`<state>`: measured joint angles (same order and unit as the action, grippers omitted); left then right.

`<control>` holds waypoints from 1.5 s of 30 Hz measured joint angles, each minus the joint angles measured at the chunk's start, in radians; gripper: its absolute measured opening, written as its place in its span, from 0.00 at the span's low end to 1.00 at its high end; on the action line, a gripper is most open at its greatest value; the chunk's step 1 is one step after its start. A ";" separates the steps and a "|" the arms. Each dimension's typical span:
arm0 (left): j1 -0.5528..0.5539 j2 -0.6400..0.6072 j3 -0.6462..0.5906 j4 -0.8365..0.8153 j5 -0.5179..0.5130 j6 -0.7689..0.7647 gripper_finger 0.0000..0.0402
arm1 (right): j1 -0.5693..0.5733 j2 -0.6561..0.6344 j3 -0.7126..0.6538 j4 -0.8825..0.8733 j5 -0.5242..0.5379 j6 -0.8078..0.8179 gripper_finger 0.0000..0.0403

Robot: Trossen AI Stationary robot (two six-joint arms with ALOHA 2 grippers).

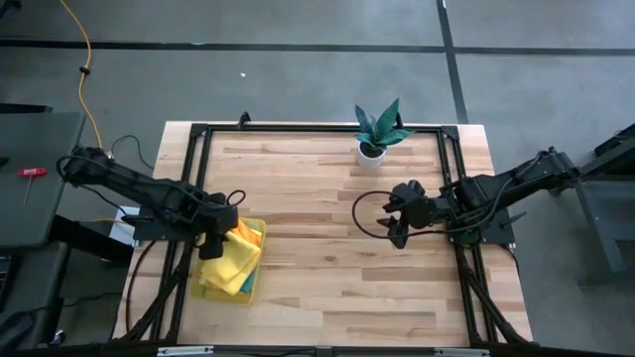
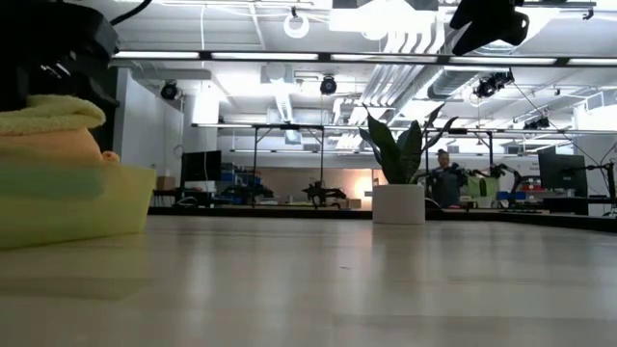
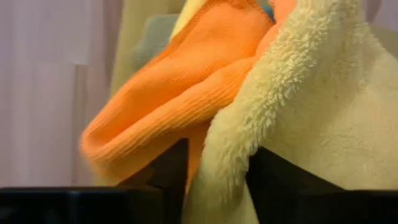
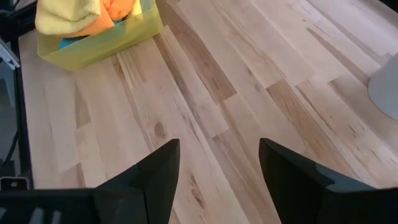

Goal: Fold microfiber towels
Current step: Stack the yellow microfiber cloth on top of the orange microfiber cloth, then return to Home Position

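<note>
— What lies around the table?
— A grey concrete floor crossed by dark seams, with a yellow cable running over it on the left. A grey side bench stands there too, with a small red-handled tool on it.
— And looking level across the wooden tabletop?
— A large workshop hall: white ceiling ducts, strip lights, a black metal frame in the middle distance, monitors to the right, and a person standing far back.
</note>
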<state>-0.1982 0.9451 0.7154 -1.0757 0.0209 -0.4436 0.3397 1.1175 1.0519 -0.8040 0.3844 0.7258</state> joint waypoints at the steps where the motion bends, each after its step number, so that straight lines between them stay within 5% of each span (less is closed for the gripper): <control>1: 0.007 0.000 0.017 -0.029 0.000 0.011 0.36 | 0.000 0.000 0.000 0.000 0.002 0.000 0.53; 7: 0.062 -0.001 0.169 -0.259 -0.007 0.098 0.55 | 0.000 0.000 0.000 0.000 0.045 -0.010 0.53; 12: 0.096 -0.006 0.335 -0.374 -0.042 0.133 0.60 | 0.000 0.000 0.000 -0.006 0.050 -0.027 0.53; 15: 0.100 -0.042 0.417 -0.280 -0.168 0.142 0.59 | 0.000 0.000 0.000 -0.017 0.058 -0.028 0.53; 20: 0.100 -0.162 0.428 0.132 -0.373 0.203 0.52 | 0.000 0.000 0.000 -0.016 0.071 -0.026 0.53; 30: 0.100 -0.439 0.118 0.620 -0.482 0.308 0.03 | 0.001 0.000 0.000 0.034 0.071 -0.052 0.44; 39: 0.100 -0.682 -0.194 0.802 -0.426 0.216 0.01 | 0.001 -0.013 0.000 0.032 0.070 -0.076 0.05; 45: 0.100 -0.859 -0.378 0.908 -0.420 0.173 0.00 | 0.006 -0.081 0.000 0.021 0.063 -0.048 0.02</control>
<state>-0.0982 0.0866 0.3369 -0.1673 -0.3992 -0.2703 0.3454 1.0362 1.0519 -0.7830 0.4471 0.6775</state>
